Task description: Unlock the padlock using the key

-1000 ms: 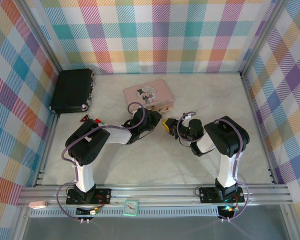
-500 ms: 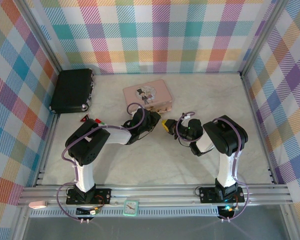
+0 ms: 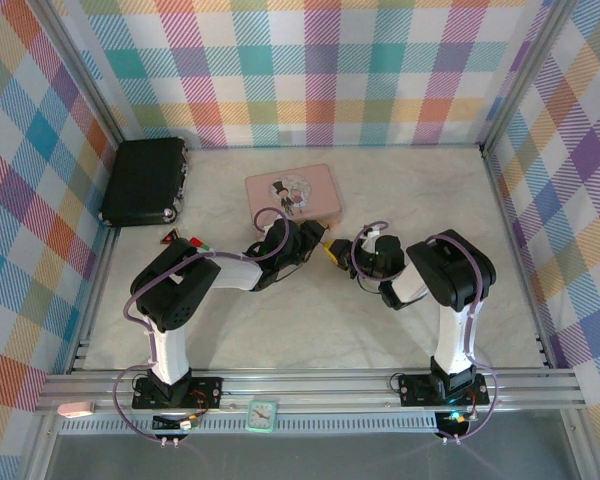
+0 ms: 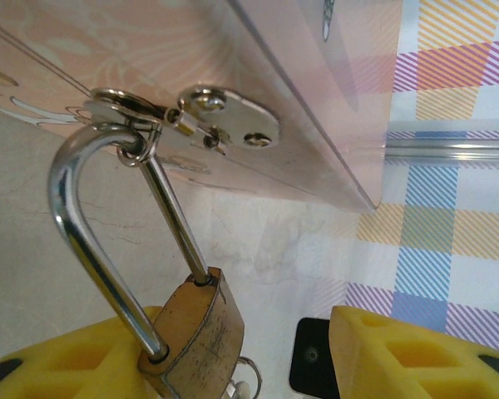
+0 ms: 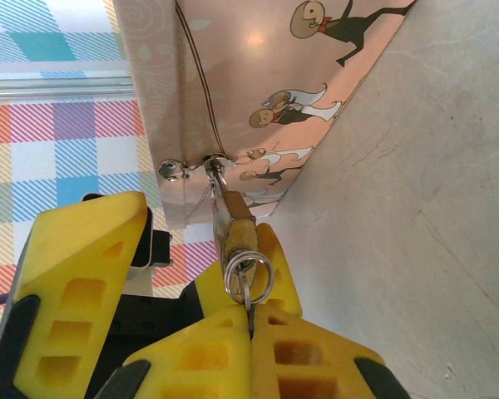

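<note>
Since a second ago my left end effector (image 4: 241,357) has spread its jaws and the pink tin (image 3: 292,190) has turned slightly. Nearest: right end effector (image 5: 249,332) pinched tight on the key (image 5: 248,301), which points up into the padlock (image 4: 195,332) base. Left is open, with the padlock leaning on one finger and not gripped. Beyond, the padlock hangs by its shackle (image 4: 83,216) from the tin's hasp (image 4: 224,120), above the desk (image 5: 416,208). Shackle looks seated, so this is the key-turning step. Next: brace the body, then twist.
</note>
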`<state>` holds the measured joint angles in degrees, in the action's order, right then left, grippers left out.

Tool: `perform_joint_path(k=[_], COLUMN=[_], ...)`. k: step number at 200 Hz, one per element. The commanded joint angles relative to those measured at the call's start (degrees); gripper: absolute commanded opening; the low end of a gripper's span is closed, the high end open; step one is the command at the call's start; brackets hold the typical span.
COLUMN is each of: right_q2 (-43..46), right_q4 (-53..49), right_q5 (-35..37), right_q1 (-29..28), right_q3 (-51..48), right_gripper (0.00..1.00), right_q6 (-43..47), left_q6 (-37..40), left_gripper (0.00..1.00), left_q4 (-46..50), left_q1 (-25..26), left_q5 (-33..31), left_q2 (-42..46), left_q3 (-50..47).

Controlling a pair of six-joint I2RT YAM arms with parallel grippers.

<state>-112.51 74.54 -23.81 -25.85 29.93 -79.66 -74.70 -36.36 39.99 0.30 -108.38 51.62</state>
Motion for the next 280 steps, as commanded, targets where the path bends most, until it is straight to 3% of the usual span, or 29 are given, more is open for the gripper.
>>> perform_joint_path(k=[1, 100, 157, 179, 222, 254, 280], right_q2=[-1.4, -0.7, 0.4, -0.1, -0.2, 2.0, 2.3], right_q4=[0.8, 0.0, -3.5, -5.7, -6.9, -14.6, -16.6], right_q5=[-1.3, -2.5, -2.9, -4.0, -4.1, -3.6, -4.4], right_q1=[-0.1, -1.1, -1.4, -1.3, -1.0, -1.0, -0.2], right_q3=[1.2, 2.4, 3.3, 4.6, 5.7, 8.1, 10.2], right_gripper=[0.00, 0.00, 0.00, 0.00, 0.00, 0.00, 0.00], right_q6=[0.7, -0.4, 2.3, 4.4, 9.2, 14.5, 13.0], left_q6=[0.7, 3.4, 3.3, 3.3, 1.6, 0.9, 1.1], left_gripper=[0.54, 0.40, 0.08, 0.00, 0.00, 0.00, 0.00], left_q4=[-1.2, 0.9, -0.3, -0.7, -2.7, -4.9, -5.0], left_q1=[-0.2, -0.3, -0.5, -0.4, -0.5, 0.2, 1.2], left_q5=[-1.2, -6.6, -6.2, -5.9, -4.7, -2.9, -1.8], left_q2=[-0.6, -2.3, -2.5, -1.9, -0.9, -0.5, 0.2], left_q3=[0.5, 0.6, 1.2, 0.7, -1.1, -1.4, -0.9])
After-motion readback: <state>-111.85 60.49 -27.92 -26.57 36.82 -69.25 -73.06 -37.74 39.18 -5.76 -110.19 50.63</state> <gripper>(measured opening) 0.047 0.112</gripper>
